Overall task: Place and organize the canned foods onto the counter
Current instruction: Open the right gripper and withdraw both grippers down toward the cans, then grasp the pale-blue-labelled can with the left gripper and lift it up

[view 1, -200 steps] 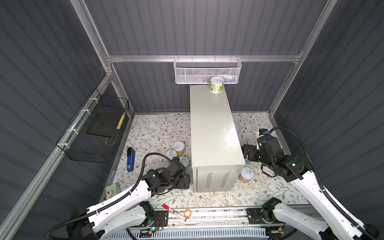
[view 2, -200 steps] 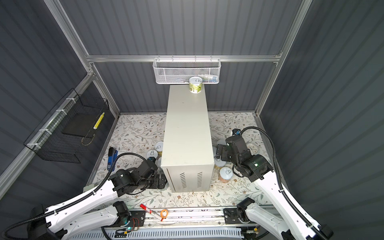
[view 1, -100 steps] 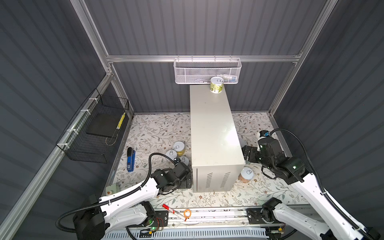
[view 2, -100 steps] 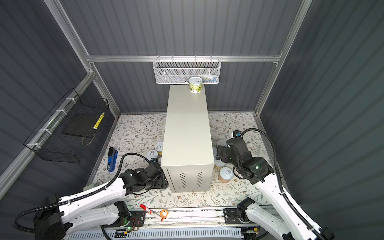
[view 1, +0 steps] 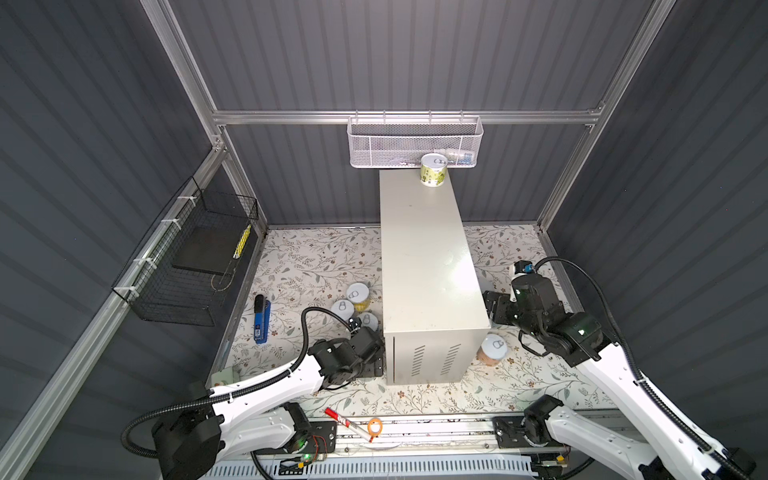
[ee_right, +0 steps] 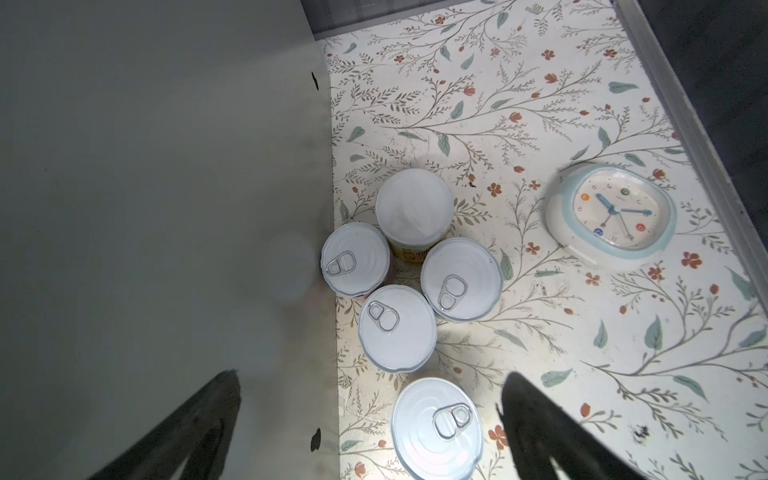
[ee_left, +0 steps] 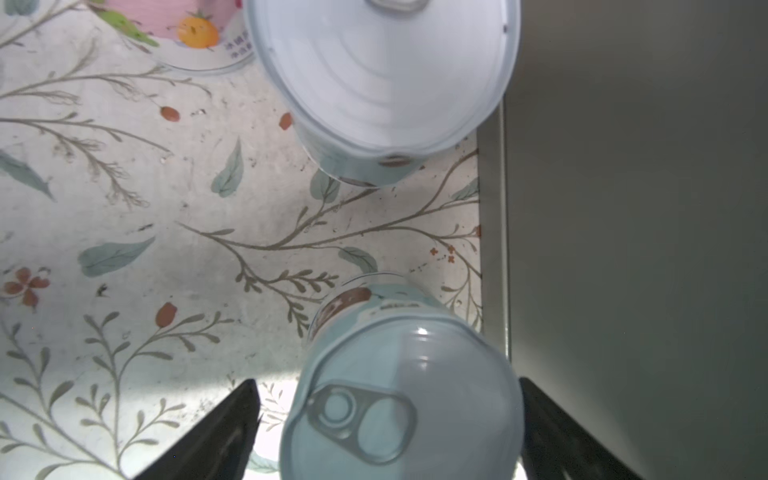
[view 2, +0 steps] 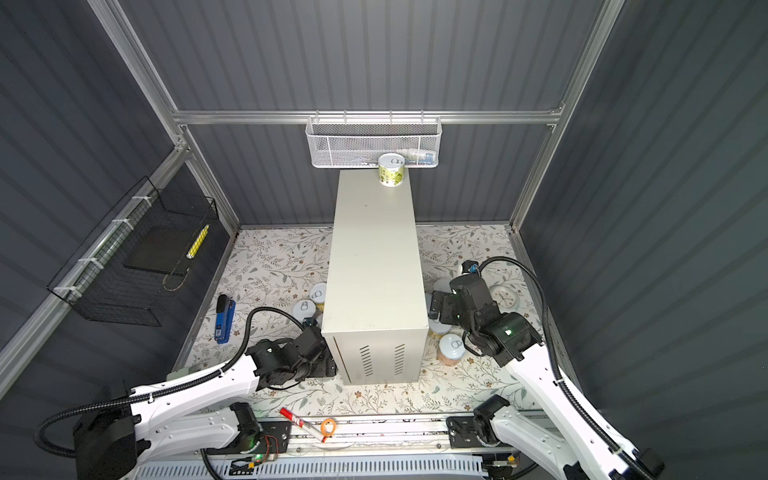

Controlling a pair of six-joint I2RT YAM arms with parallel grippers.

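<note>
One tin [view 1: 433, 170] stands on the worktop [view 1: 419, 257], at its far right corner. The rest sit on the floral mat [view 1: 307, 266] along both long sides of the worktop.

Step in hand, by my reading: grasp the pale blue tin [ee_left: 407, 419] just beside the worktop's left wall, near the front corner.

To do it well:
- Centre first. One finger sits close to the tin on the wall side; the other shows a clear gap.
- The wall side looks tight, so go down straight.
- Squeeze across the full width and lift vertically, clear of the neighbouring tin [ee_left: 382, 70].

Left end effector [ee_left: 386, 382]: open, straddling this tin, gripping nothing; contact I cannot tell.

Right end effector [ee_right: 370, 376]: spread wide, empty, above the five tins [ee_right: 397, 328] at the right wall.
</note>
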